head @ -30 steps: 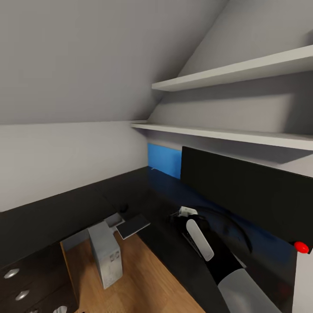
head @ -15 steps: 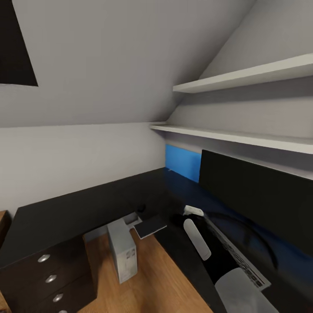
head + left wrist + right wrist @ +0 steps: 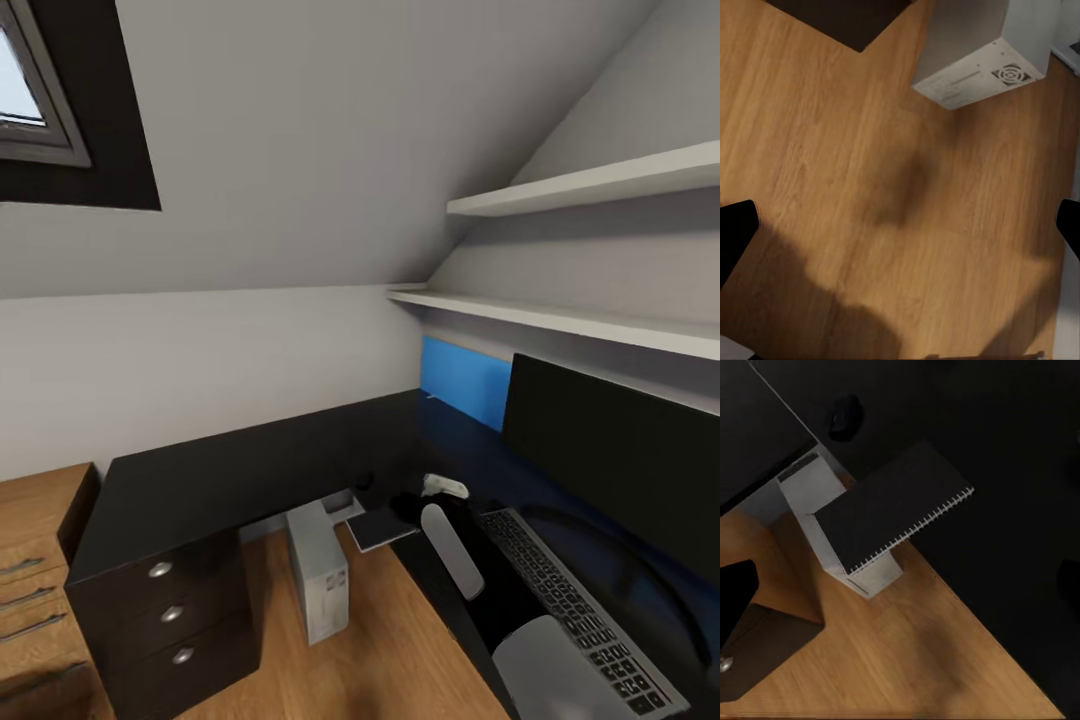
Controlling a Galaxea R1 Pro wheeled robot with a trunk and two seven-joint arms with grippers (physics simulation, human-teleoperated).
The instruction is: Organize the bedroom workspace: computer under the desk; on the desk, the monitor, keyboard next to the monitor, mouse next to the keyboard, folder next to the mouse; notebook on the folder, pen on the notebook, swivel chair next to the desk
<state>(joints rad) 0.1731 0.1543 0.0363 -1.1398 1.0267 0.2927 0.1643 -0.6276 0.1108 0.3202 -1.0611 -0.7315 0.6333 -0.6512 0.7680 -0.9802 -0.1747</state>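
Desk [image 3: 250, 470], black and glossy, is the landmark. In the head view the keyboard [image 3: 575, 605] lies on it in front of the monitor [image 3: 620, 450], the right arm [image 3: 455, 550] reaches over its inner edge, and the computer [image 3: 320, 570] stands on the floor [image 3: 380, 650] in its corner nook. A dark notebook [image 3: 380, 525] overhangs the desk edge.

Left wrist view: fingertips [image 3: 735, 232] spread wide, holding nothing, above the floor beside the computer [image 3: 982, 52].

Right wrist view: the notebook [image 3: 892, 506] juts past the desk edge over the computer [image 3: 825, 521], with the mouse [image 3: 844, 416] beyond it on the desk; both fingertips show, spread wide. A careless sweep of that arm could knock the notebook down.
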